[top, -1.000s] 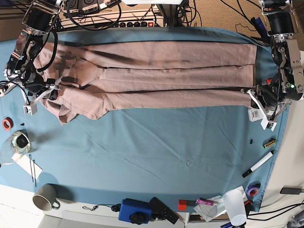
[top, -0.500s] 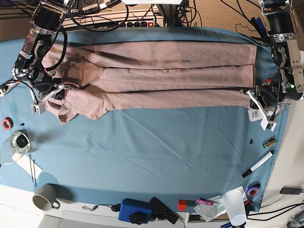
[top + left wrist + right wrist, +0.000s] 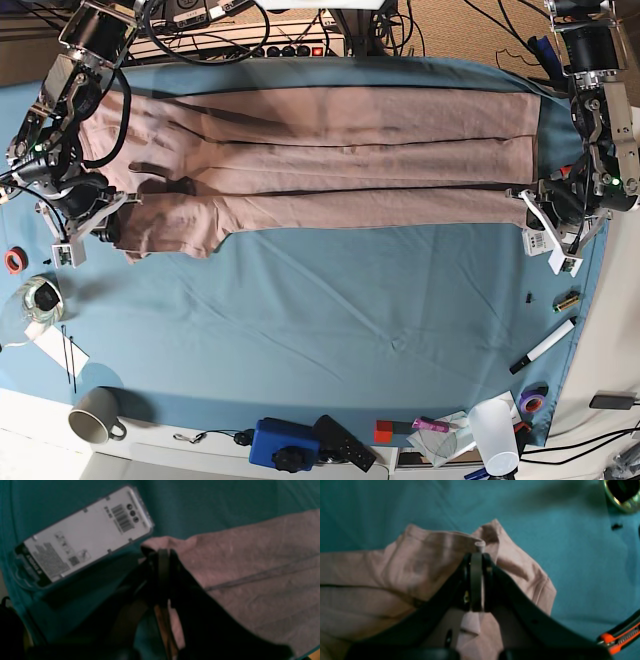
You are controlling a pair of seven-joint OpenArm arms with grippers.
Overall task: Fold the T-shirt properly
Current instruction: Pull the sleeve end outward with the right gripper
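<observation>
Both hands, left (image 3: 541, 197) at 3 o'clock, right (image 3: 108, 213) at 9, clamp the long dusty-pink cotton T-shirt (image 3: 330, 160) by its ends, likely to fold it.

Left gripper (image 3: 161, 555) sits low at three o'clock in the base view, jaws pinched together on cloth; right gripper (image 3: 477, 555) at nine o'clock, likewise clamped, both arms reaching down from twelve.

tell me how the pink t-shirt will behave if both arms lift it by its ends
Probably floppy: the T-shirt lies wrinkled and folded in soft layers, so its middle should sag. Likely light, since each shut tool, the right tool and the left tool, pinches only a small fold. It may slip.
</observation>
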